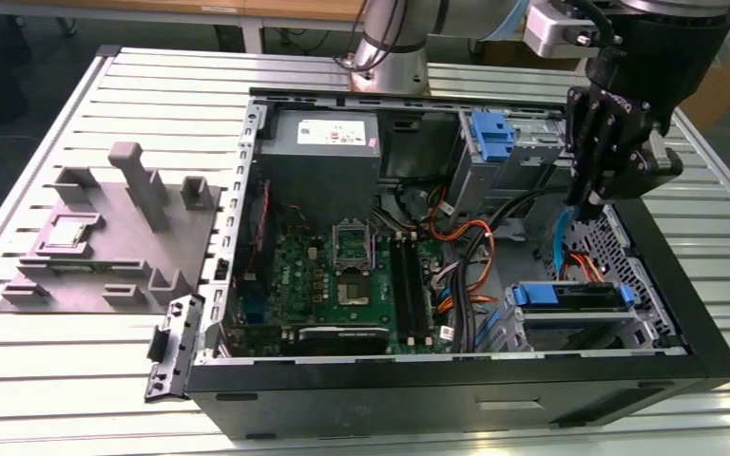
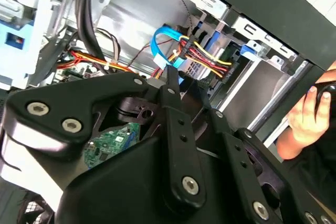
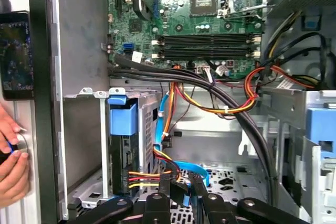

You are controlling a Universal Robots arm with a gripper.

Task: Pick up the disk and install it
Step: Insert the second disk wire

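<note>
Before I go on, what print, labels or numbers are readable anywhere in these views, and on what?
No text is legible.
Label on the power supply: print too small to read.
Green circuit board in the first wrist view: markings too small to read.
White tag on the black cables: blurred.
Phone screen beside the case: blurred.
Installed disk in its blue carrier: no readable print.
Gripper: no readable marking.

A slatted metal table [image 1: 35,370] carries an open computer case [image 1: 467,389] and a grey stand [image 1: 111,237].
</note>
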